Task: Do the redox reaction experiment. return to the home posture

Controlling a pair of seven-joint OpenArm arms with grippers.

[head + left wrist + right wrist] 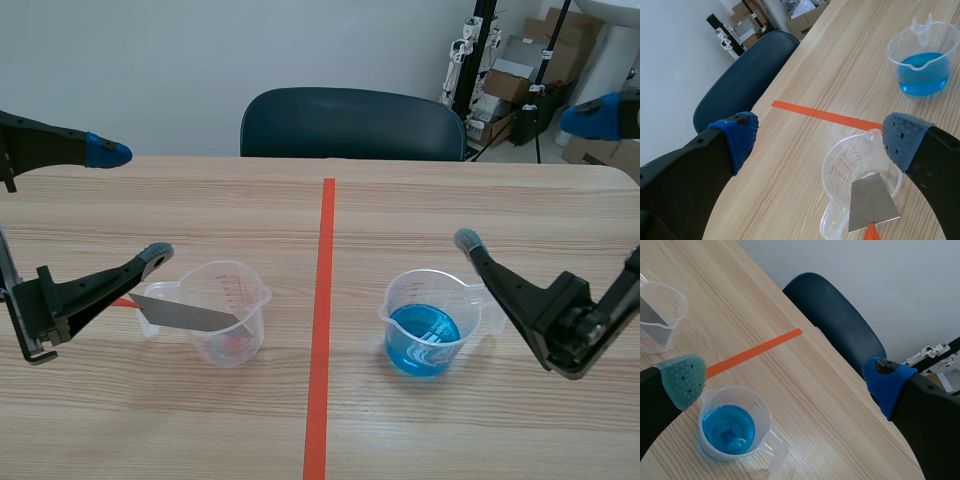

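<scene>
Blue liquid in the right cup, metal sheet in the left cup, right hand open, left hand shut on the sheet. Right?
No. The left hand is open, not shut on the metal sheet: the left wrist view shows its fingers wide apart and the sheet leaning free in the left cup. The rest stands.

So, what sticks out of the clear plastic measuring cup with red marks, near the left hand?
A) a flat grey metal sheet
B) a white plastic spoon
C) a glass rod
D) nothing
A: a flat grey metal sheet leans inside the clear plastic measuring cup and reaches past its rim.
</scene>
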